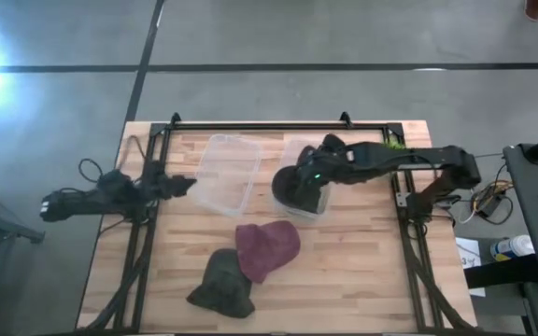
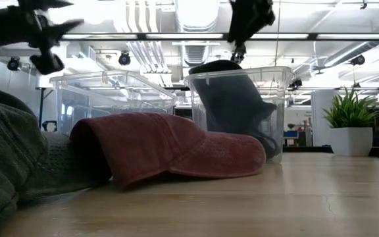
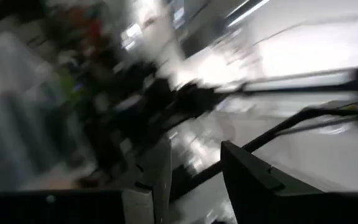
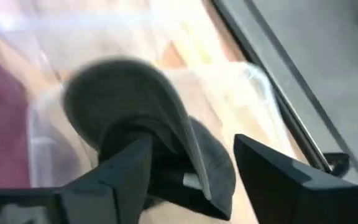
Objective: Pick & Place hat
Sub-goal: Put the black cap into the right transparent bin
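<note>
A dark grey hat (image 1: 299,189) (image 4: 135,106) sits in a clear plastic bin (image 1: 297,149) (image 2: 278,112), its crown rising to the rim (image 2: 226,99). My right gripper (image 1: 308,175) (image 4: 194,165) hovers open just over it, one finger on each side of the brim. A red hat (image 1: 267,247) (image 2: 170,148) lies flat on the table, overlapping an olive hat (image 1: 224,285) (image 2: 5,158) near the front edge. My left gripper (image 1: 183,185) (image 3: 194,177) moves, part open, in the air at the table's left side, beside a second clear bin (image 1: 227,173). My right gripper comes at the dark hat from above, slanting from the table's right. One finger (image 4: 126,165) stands in front of the hat's crown (image 4: 114,99). I cannot tell whether it touches the hat. The hat rests inside the bin.
The second clear bin (image 2: 110,99) stands with nothing in it, left of the one with the hat. A black frame rail (image 1: 260,124) borders the far edge, and side rails (image 1: 417,252) run along the left and right. Bare wood (image 1: 362,271) lies at the near right.
</note>
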Action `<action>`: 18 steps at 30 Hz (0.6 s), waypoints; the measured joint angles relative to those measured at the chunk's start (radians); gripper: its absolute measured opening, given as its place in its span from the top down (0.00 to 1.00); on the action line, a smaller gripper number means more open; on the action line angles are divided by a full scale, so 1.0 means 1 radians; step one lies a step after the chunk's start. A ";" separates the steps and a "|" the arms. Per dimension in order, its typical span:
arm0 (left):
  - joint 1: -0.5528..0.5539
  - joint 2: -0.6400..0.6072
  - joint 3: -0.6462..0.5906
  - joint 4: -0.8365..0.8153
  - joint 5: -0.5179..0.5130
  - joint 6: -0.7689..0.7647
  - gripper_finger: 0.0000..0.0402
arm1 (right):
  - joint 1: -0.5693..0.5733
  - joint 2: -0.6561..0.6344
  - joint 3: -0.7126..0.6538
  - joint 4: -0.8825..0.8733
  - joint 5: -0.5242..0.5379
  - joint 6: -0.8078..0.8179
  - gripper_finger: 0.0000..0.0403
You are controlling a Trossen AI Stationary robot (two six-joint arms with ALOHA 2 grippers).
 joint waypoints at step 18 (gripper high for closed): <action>-0.304 0.646 0.473 -0.854 0.319 0.375 0.69 | 0.090 -0.062 -0.014 -0.013 -0.158 0.139 0.33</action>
